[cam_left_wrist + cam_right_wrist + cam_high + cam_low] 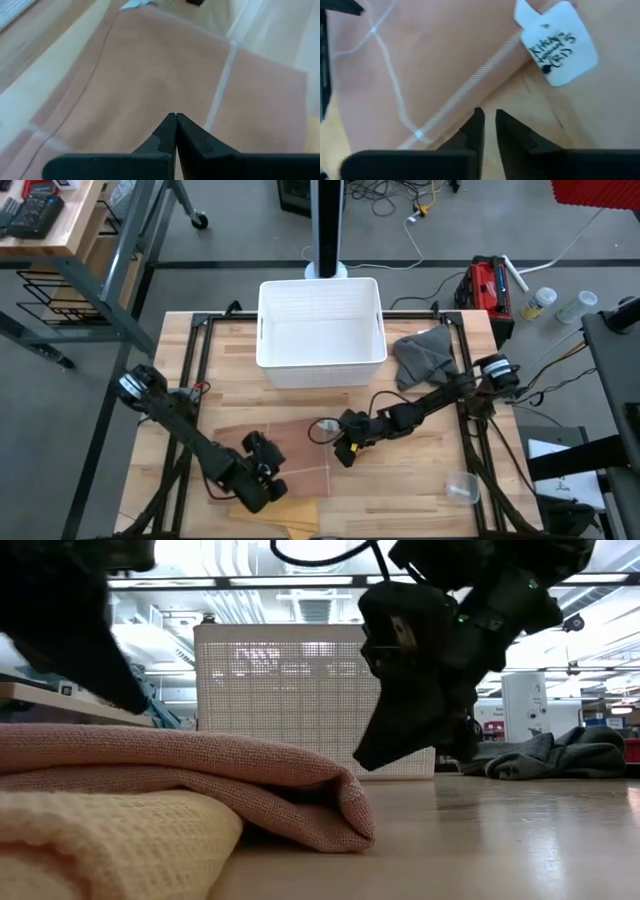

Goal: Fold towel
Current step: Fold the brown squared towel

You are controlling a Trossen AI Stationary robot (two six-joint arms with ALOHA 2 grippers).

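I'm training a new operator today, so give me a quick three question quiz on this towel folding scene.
1. True or false: the pink towel lies inside the white basket.
2. Which end effector is over the towel's right edge, beside its white tag? A) left B) right
3. What lies crumpled to the right of the basket?

Key: 1. False, it lies on the table. 2. B, the right end effector; the left end effector is over the towel's front part. 3. A grey cloth.
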